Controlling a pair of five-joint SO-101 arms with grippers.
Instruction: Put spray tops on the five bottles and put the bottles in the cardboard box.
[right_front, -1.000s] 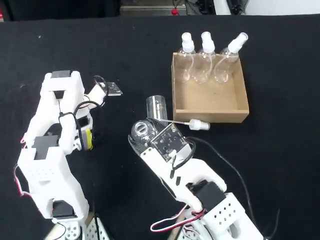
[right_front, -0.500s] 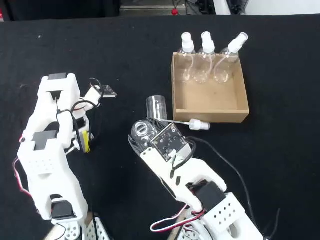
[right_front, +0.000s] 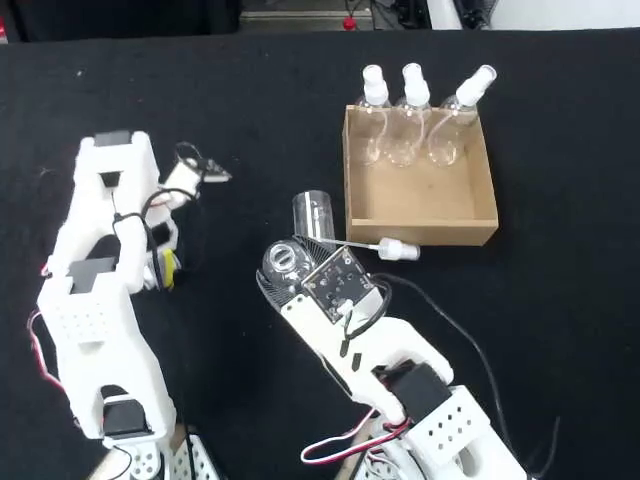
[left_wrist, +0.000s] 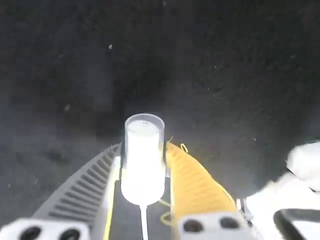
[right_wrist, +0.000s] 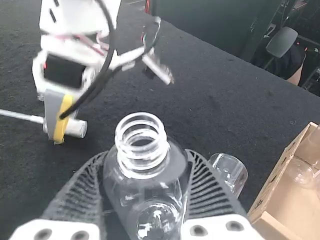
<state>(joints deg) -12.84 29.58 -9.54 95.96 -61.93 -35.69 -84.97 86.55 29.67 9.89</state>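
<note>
Bottling in progress: the right jaws clamp an uncapped bottle (right_wrist: 142, 150) with its threaded neck up and exposed, evidently ready to receive a spray top (left_wrist: 143, 155). The left jaws pinch that top by its head, well apart from the neck. Three capped bottles (right_front: 405, 130) stand along the far wall of the box (right_front: 420, 232). Another bare bottle (right_front: 313, 215) and a spare top (right_front: 398, 249) lie on the surface (right_front: 560, 300) just beside it, apparently next in line.
</note>
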